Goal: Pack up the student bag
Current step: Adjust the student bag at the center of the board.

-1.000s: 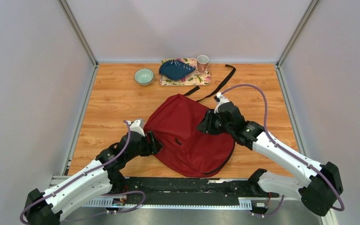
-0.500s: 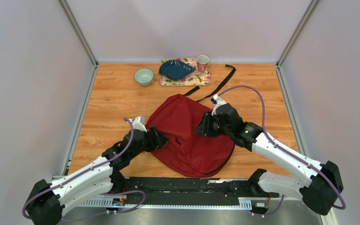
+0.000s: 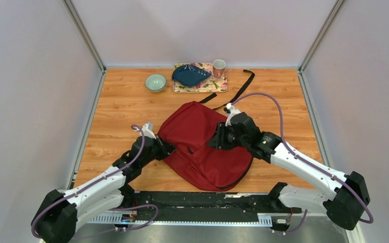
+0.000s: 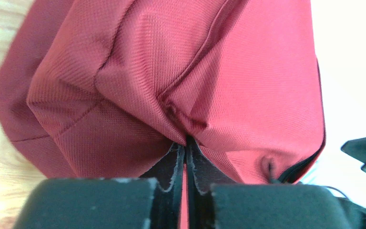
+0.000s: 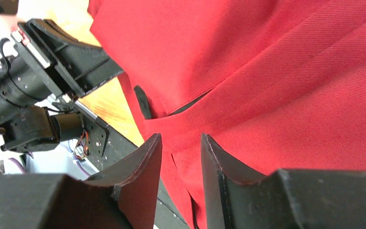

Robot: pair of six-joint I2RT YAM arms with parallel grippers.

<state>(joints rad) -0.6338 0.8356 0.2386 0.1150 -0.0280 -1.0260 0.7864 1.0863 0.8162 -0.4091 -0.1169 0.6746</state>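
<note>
Since a second ago your left gripper (image 3: 167, 148) has advanced and its jaws have pinched a fold at the left edge of the student bag (image 3: 195, 129), lying mid-worktop (image 3: 121, 111). The right gripper (image 3: 216, 140) jaws, narrow, are still open over fabric at its right. Recommendation: once both grip, draw apart evenly, avoiding slip.

Table (image 3: 116, 111): student bag (image 3: 202, 144) at centre. Behind it: tray (image 3: 219, 86) bearing pouch (image 3: 190, 75) and cup (image 3: 219, 67), cup at right corner; bowl (image 3: 155, 82) left of tray.
</note>
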